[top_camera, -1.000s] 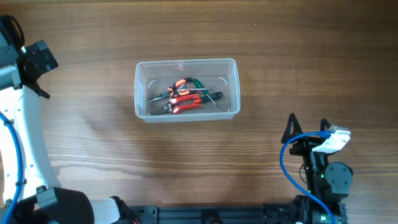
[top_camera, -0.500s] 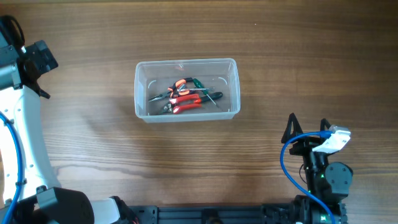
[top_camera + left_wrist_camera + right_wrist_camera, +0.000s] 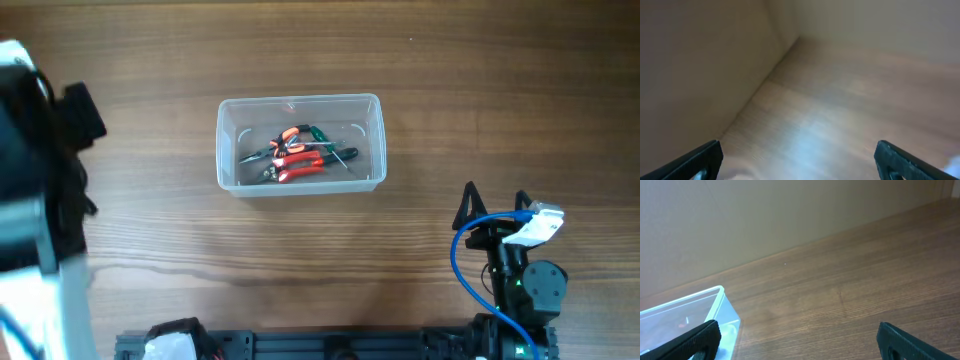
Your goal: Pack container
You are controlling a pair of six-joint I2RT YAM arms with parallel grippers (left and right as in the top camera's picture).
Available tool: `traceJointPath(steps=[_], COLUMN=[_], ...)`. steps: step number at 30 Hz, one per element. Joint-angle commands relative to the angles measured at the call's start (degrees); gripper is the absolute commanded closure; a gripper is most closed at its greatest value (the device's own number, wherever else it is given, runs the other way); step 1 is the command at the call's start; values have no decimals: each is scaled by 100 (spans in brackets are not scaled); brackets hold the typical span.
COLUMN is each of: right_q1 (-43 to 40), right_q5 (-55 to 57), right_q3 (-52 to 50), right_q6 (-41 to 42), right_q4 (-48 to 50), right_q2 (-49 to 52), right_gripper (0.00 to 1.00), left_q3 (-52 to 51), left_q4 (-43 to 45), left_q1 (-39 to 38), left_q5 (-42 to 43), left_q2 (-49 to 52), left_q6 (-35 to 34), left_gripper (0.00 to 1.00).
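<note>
Item: clear, colourless plastic rectangular container, shallow, rounded corners, thickened rim, no lid in view. Position: upright on the brown wood-grain desk, about mid-desk and a little left of centre, long sides running left to right; one corner also shows at the lower left of the right wrist view. Contents: a small heap of hand tools on the floor of the tub, namely red- and orange-handled pliers and a green-handled tool, probably a screwdriver; they overlap, and their exact number cannot be told. Handling, by judgement: the tub looks light and thin-walled, likely to flex if squeezed mid-wall, with smooth sides that could slip; the metal tools add weight and would slide if it is tilted. Best hold: pinch over the thickened rim at a short end wall, clear of the tools, and keep it level. Right arm: near right of the desk, well apart from the container; jaws wide apart, holding nothing. Left arm: at the left edge, blurred in the overhead view; jaws likewise wide apart and empty, with only desk and wall visible between them.
</note>
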Motion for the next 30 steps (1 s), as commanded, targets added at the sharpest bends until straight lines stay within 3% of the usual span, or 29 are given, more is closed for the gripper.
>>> traceJointPath(steps=[1, 7, 9, 15, 22, 30], right_q1=[-20, -20, -20, -20, -20, -20], right_q5=[-90, -90, -90, -90, -90, -90], right_q3=[24, 24, 24, 24, 24, 24], right_q6=[87, 87, 85, 85, 87, 87], right_q4=[42, 42, 42, 42, 42, 42], right_q2=[-52, -52, -52, -52, -52, -52], right_gripper=[0, 0, 0, 0, 0, 0], left_q3=[-647, -3222, -4594, -6763, -7667, -8089], left_q4=[791, 2820, 3482, 4098, 4094, 4015], left_q1=[-313, -315, -315, -326, -518, -776], left_q5=[1307, 2800, 3486, 4612, 4618, 3993], left_q2=[-1202, -3182, -4100, -5591, -6607, -6738], left_q6=[85, 81, 81, 83, 85, 85], left_gripper=[0, 0, 0, 0, 0, 0])
